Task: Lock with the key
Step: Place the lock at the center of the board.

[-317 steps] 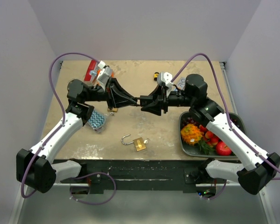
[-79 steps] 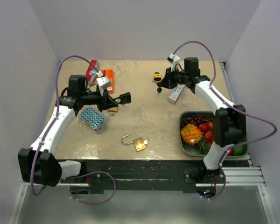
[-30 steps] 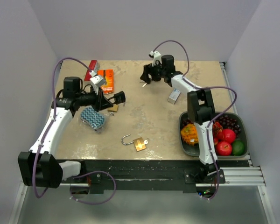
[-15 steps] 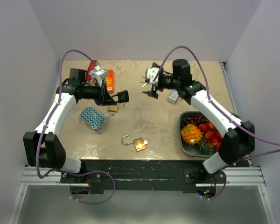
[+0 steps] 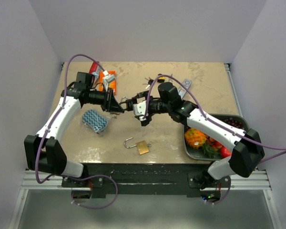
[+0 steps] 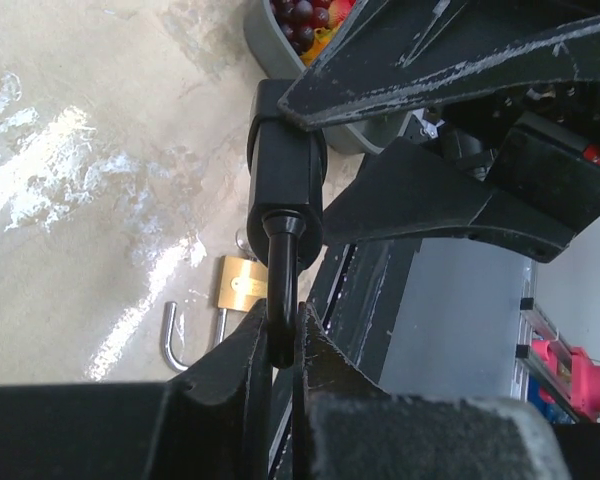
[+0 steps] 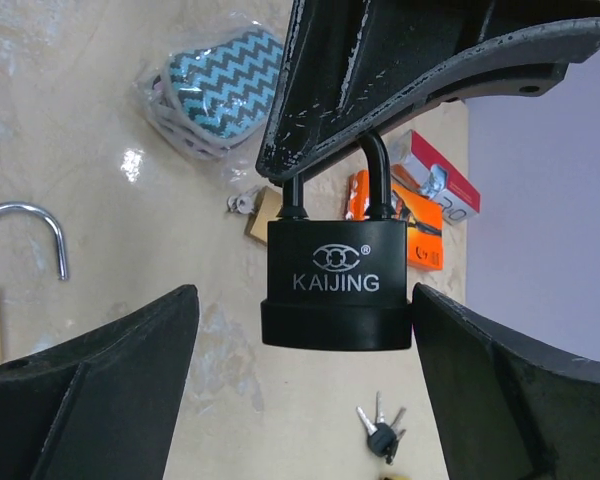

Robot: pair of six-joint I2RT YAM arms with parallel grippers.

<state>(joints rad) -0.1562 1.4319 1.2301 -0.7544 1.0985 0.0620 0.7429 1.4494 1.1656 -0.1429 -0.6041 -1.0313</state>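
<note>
Top view: my left claw (image 5: 120, 106) is clamped on the shackle of the black padlock (image 5: 127, 102), held in the air above the middle of the tabletop (image 5: 157, 138). My right claw (image 5: 141, 113) is wide open and empty, right at the lock body. The keys (image 5: 147, 82) lie loose near the far edge, well apart from both claws. A brass padlock (image 5: 139, 146) with its shackle open lies near the near edge. The tray (image 5: 187, 148) at the right near corner holds fruit (image 5: 196, 137): an orange spiky one, red ones, dark grapes and some greenery. The zigzag pouch (image 5: 95, 120) is toward the left edge; I can't tell what's in it.

Left wrist: fingers pinched tight on the shackle, lock body hanging off their tips. The brass padlock is on the tabletop beyond, and a tray corner shows grapes.

Right wrist: the black padlock sits between my spread fingers (image 7: 90, 385) with neither pad touching it. Both shackle legs seem seated in the body. The keys are on the tabletop behind it.

I judge we're early in the task: the lock is presented, no key is in hand. The next move calls for the free claw to close on the lock body.
</note>
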